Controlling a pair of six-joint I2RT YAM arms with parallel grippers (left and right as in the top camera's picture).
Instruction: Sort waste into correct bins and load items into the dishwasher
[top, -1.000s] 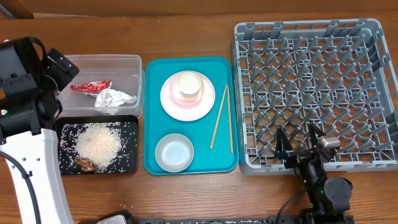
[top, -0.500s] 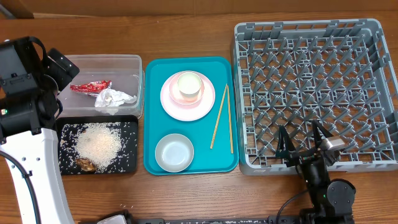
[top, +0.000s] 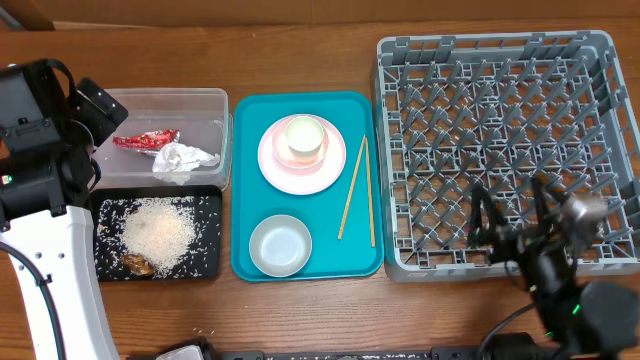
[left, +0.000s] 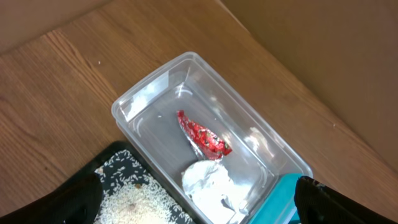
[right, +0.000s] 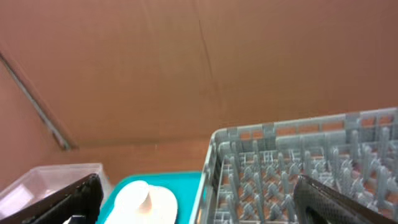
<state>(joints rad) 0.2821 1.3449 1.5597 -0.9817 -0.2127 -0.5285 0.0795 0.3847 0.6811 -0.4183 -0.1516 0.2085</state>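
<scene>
The clear tub (top: 205, 100) holds the red wrapper (top: 146, 139) and the white napkin (top: 184, 158). Rice (top: 157, 228) and brown scraps (top: 138, 264) lie in the black tray (top: 208, 205). On the pink plate (top: 275, 170) stands a pinkish bowl (top: 305, 154) with what looks like a white cup (top: 303, 132) inside it. The small grey-white bowl (top: 279, 245) and the chopsticks (top: 356, 190) lie nearby. My left gripper (left: 202, 214) hangs open above the tub (left: 143, 99). Over the front edge of the grey dish rack (top: 505, 110), my right gripper (top: 512, 212) is open and empty.
The plate, both bowls and the chopsticks rest on a teal tray (top: 250, 150) between the bins and the rack. A brown cardboard wall (right: 199, 62) stands behind the table. A few rice grains lie on the wood near the front edge (top: 205, 333).
My right arm has risen toward the camera, still open. The left arm and all objects have stayed put.
</scene>
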